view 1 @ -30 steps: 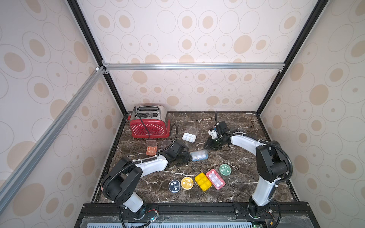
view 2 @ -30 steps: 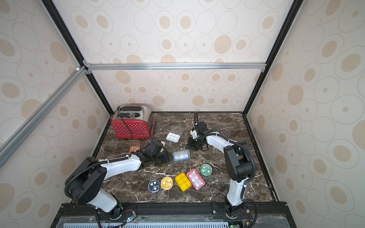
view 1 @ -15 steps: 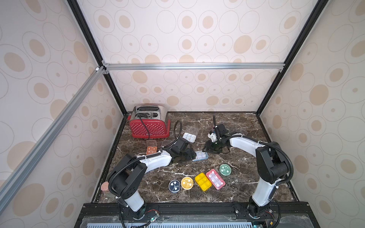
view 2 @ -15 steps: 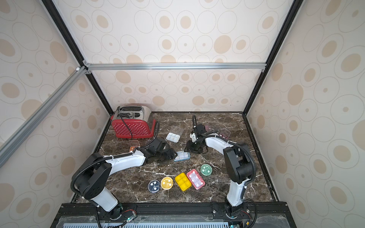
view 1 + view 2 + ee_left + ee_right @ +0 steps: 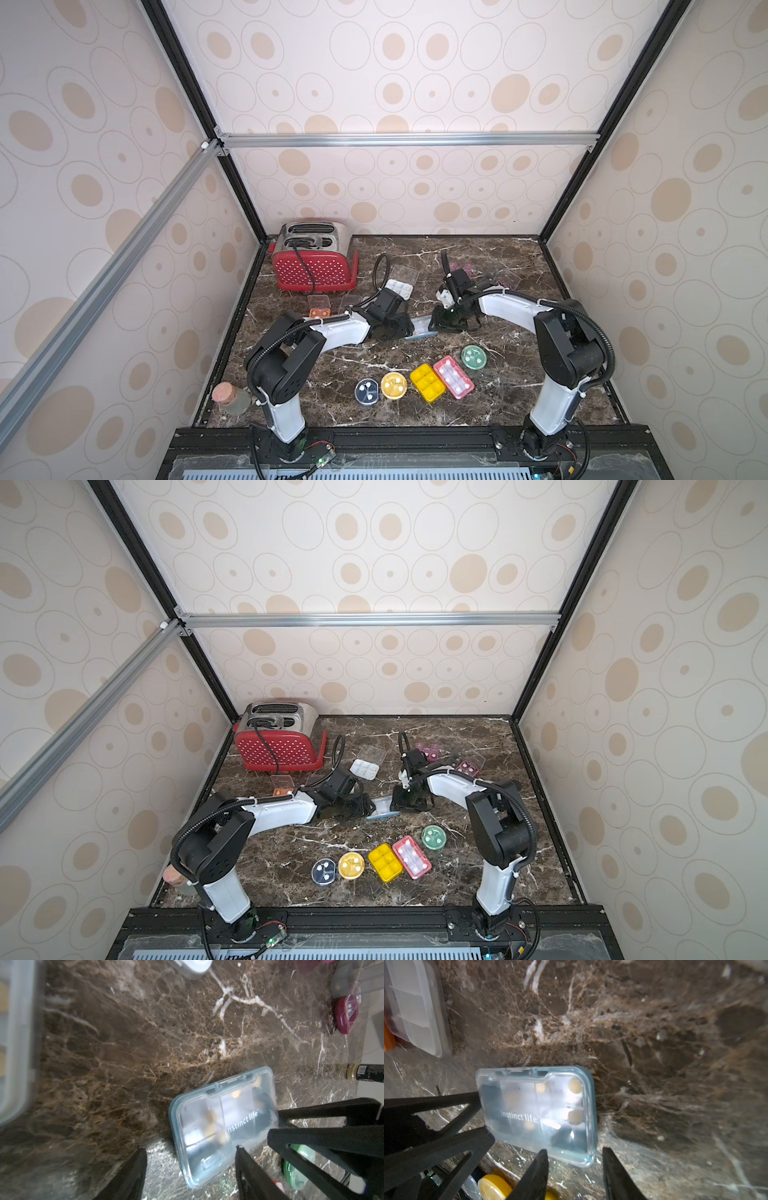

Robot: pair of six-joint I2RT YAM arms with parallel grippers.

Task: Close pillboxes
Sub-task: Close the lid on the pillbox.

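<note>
At least ten pillboxes can be counted in the top views on the dark, white-veined marble table (image 5: 540, 374). Five lie in a row toward 6 o'clock with lids down: a blue round box (image 5: 367, 392), a yellow round box (image 5: 393, 385), a yellow rectangular box (image 5: 427, 382), a red rectangular box (image 5: 453, 377) and a green round box (image 5: 473, 357). A white box (image 5: 400, 287) near 12 o'clock and an orange box (image 5: 320, 312) at 10 o'clock have their clear lids raised. One maroon box (image 5: 430, 752) and a second maroon box (image 5: 468, 766) sit toward 1 o'clock.

One pale blue rectangular box (image 5: 422, 328) lies mid-table, its translucent lettered lid down over round tan pills.

Two white-shelled arms bend inward from the 6 o'clock edge, elbows out, and meet at that box. The left gripper (image 5: 190, 1147) is at its 9 o'clock end and the right gripper (image 5: 574, 1149) at its 3 o'clock end. Both are released, their black tapered fingers spread. One fingertip of each overlaps the box's rim, and nothing is clasped.

One red dotted toaster (image 5: 314, 266) stands at 11 o'clock, and one cork-stoppered glass jar (image 5: 230, 398) at 7 o'clock.
</note>
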